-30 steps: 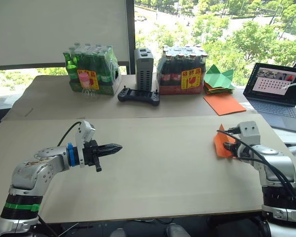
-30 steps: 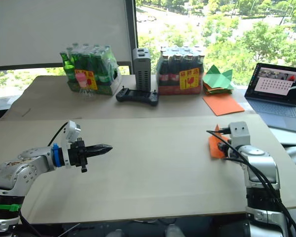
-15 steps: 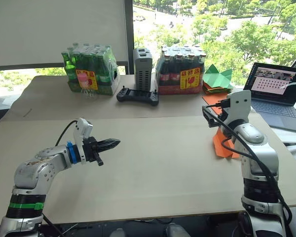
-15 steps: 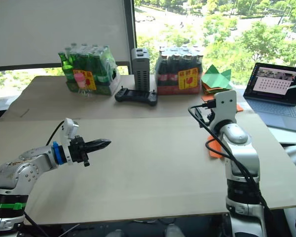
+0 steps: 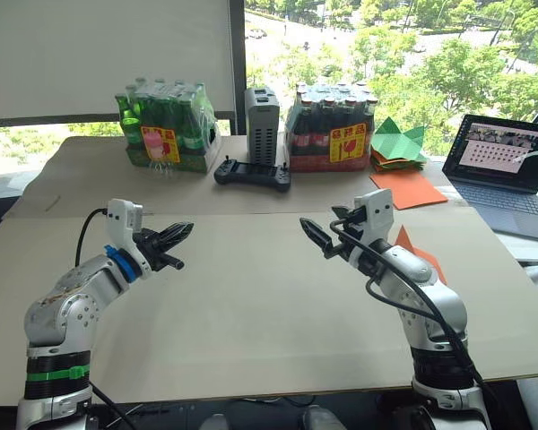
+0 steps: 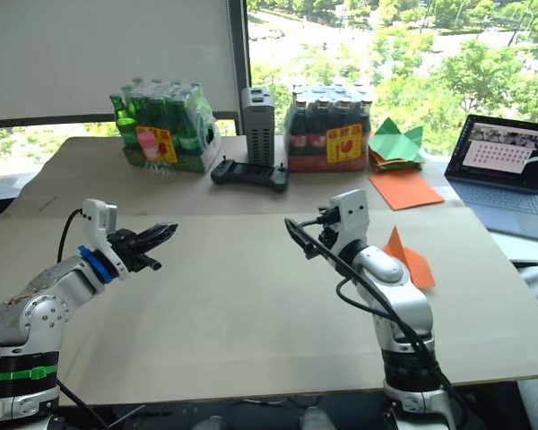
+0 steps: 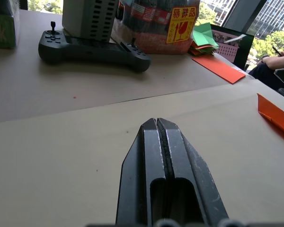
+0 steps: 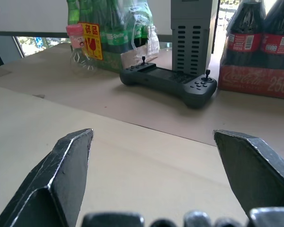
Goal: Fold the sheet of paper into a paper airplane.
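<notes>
Bright orange paper airplane (image 6: 405, 260); green paper shapes (image 5: 398, 141); black controller (image 5: 252, 173).

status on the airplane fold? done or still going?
Looks done: the paper airplane lies on the table as a pointed, layered orange dart. Nothing in hand: the right gripper is open and apart from it, the left gripper shut on nothing. No fold visibly left.

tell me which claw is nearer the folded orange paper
Right. The right claw hangs just left of the paper on the table's right side; the left claw is far across the table.
</notes>
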Controlling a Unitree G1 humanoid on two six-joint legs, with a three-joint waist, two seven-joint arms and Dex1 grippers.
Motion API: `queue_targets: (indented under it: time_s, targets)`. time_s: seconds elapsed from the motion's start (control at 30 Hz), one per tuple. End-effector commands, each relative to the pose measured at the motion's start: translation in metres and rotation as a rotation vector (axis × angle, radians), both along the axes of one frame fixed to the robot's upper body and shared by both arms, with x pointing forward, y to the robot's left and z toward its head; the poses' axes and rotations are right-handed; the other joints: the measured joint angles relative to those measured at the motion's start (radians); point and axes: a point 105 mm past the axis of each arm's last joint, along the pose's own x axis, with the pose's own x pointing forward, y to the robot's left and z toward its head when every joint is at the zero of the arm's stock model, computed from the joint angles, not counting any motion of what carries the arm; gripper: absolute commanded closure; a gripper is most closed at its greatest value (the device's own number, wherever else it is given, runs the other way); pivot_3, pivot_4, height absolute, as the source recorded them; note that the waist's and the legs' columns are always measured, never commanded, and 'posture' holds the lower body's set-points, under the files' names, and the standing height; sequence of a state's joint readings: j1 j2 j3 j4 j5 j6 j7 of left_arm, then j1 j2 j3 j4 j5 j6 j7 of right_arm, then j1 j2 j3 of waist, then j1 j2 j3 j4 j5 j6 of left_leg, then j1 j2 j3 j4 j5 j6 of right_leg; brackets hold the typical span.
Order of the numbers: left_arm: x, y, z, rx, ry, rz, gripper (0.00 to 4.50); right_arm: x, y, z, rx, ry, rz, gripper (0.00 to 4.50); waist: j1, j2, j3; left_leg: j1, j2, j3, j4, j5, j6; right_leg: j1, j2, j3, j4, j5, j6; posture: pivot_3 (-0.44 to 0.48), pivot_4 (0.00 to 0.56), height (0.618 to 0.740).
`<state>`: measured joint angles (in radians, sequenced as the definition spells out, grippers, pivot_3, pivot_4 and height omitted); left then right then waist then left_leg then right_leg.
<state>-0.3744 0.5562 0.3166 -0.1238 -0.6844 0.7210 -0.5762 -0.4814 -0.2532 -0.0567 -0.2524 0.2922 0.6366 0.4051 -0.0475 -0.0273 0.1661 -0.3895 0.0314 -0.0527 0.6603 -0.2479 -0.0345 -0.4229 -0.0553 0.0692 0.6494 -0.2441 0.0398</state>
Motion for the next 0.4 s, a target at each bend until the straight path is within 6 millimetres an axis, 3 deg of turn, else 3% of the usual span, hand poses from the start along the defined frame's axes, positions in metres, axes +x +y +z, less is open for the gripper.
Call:
queue_targets:
  time_s: [0.03,0.4]
  targets:
    - [-0.0042,0.0025,0.0183,0.016,-0.078,0.021,4.50,-0.0006,0.0013,0.0088,-0.001,-0.055,0.012,0.04,0.001,0.000,0.000,0.000,0.000,0.000,0.000,0.000,0.000,0.000,0.000,0.000,0.000,0.000,0.000,0.000,0.150,0.740]
    - [-0.0107,0.0077,0.0107,0.014,-0.041,0.048,4.50,0.0006,0.0063,0.0072,-0.011,-0.053,0.037,0.04,0.001,0.000,0.000,0.000,0.000,0.000,0.000,0.000,0.000,0.000,0.000,0.000,0.000,0.000,0.000,0.000,0.150,0.740]
